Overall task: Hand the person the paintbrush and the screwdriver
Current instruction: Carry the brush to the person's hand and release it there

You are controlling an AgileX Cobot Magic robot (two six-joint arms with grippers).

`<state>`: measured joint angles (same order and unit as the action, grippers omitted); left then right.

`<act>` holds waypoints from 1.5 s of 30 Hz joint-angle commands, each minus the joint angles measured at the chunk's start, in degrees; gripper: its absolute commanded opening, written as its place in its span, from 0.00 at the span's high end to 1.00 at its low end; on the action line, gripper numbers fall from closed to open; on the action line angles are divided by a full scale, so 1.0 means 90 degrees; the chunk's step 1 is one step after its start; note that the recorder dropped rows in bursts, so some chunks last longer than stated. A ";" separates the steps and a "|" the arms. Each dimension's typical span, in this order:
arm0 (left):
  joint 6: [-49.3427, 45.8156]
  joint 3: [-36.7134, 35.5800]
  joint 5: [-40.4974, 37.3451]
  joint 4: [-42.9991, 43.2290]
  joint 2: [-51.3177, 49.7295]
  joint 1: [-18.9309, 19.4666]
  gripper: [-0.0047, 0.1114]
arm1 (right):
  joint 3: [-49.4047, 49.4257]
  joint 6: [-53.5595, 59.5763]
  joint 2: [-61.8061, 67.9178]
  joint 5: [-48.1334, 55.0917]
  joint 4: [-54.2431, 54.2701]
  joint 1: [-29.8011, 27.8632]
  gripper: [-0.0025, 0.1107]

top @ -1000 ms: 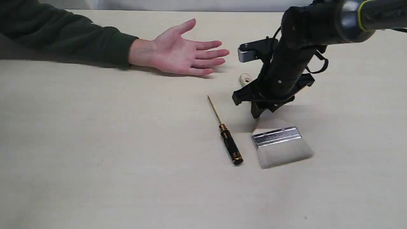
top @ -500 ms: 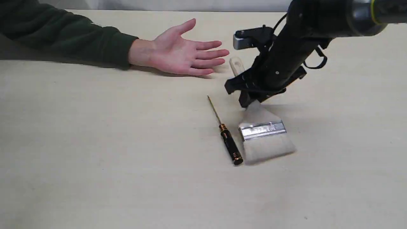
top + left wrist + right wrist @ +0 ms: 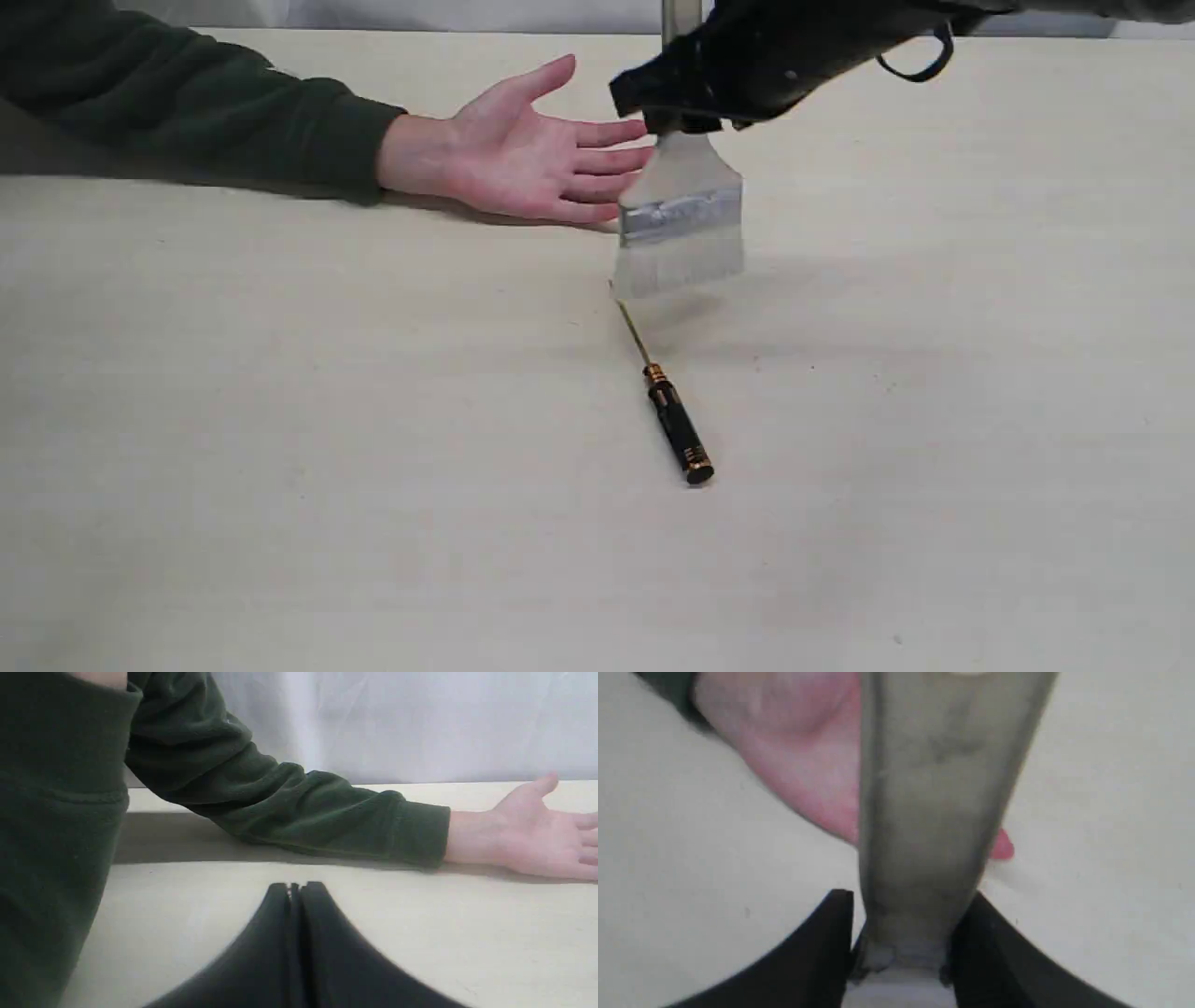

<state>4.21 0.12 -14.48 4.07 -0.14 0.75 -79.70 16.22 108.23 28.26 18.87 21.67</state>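
My right gripper [image 3: 684, 119] is shut on the paintbrush [image 3: 681, 219] and holds it in the air, bristles hanging down, just right of the person's fingertips. In the right wrist view the brush's wooden handle [image 3: 934, 788] runs out from between the black fingers [image 3: 822, 933], with the person's hand [image 3: 803, 756] behind it. The person's open hand [image 3: 532, 149] rests palm up on the table, its dark green sleeve [image 3: 187, 103] reaching in from the left. The screwdriver [image 3: 667, 411] lies on the table below the brush. My left gripper [image 3: 294, 886] is shut and empty, near the person's sleeve [image 3: 303, 807].
The pale wooden table [image 3: 280, 467] spreads under everything. A white backdrop [image 3: 420, 718] stands behind its far edge. A second dark green sleeve [image 3: 51, 835] fills one side of the left wrist view.
My right gripper has lifted the paintbrush off the table and carried it up and left, toward the person's hand. The screwdriver and the hand have stayed put.
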 commanded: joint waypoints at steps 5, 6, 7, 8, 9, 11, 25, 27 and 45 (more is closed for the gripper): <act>0.0013 -0.0013 0.0018 -0.0012 0.0016 -0.0013 0.96 | -0.1439 -0.0069 0.0869 -0.0093 0.0070 0.0127 0.94; 0.0013 -0.0013 0.0018 -0.0012 0.0016 -0.0013 0.96 | -0.1668 -0.0103 0.1031 -0.0046 0.0070 0.0127 0.94; 0.0013 -0.0013 0.0018 -0.0012 0.0016 -0.0013 0.96 | -0.1898 -0.0153 0.1199 -0.0004 0.0070 0.0127 0.94; 0.0013 -0.0013 0.0018 -0.0012 0.0016 -0.0013 0.96 | -0.2084 -0.0209 0.1334 0.0045 0.0070 0.0127 0.94; 0.0013 -0.0013 0.0018 -0.0012 0.0016 -0.0013 0.96 | -0.2316 -0.0268 0.1502 0.0107 0.0070 0.0127 0.94; 0.0013 -0.0013 0.0018 -0.0012 0.0016 -0.0013 0.96 | -0.2707 -0.0434 0.1806 0.0254 0.0047 0.0127 0.94; 0.0013 -0.0013 0.0021 -0.0012 0.0016 -0.0013 0.96 | -0.4439 -0.1118 0.3522 0.1166 -0.0228 0.0127 0.86; 0.0013 -0.0013 0.0021 -0.0012 0.0016 -0.0013 0.96 | -0.4449 -0.1118 0.3536 0.1166 -0.0198 0.0127 0.76; 0.0013 -0.0013 0.0021 -0.0012 0.0016 -0.0013 0.96 | -0.4391 -0.1333 0.2540 0.2495 -0.0882 -0.0054 0.45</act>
<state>4.21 0.12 -14.48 4.07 -0.14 0.75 -119.55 4.68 132.47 48.92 11.99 21.94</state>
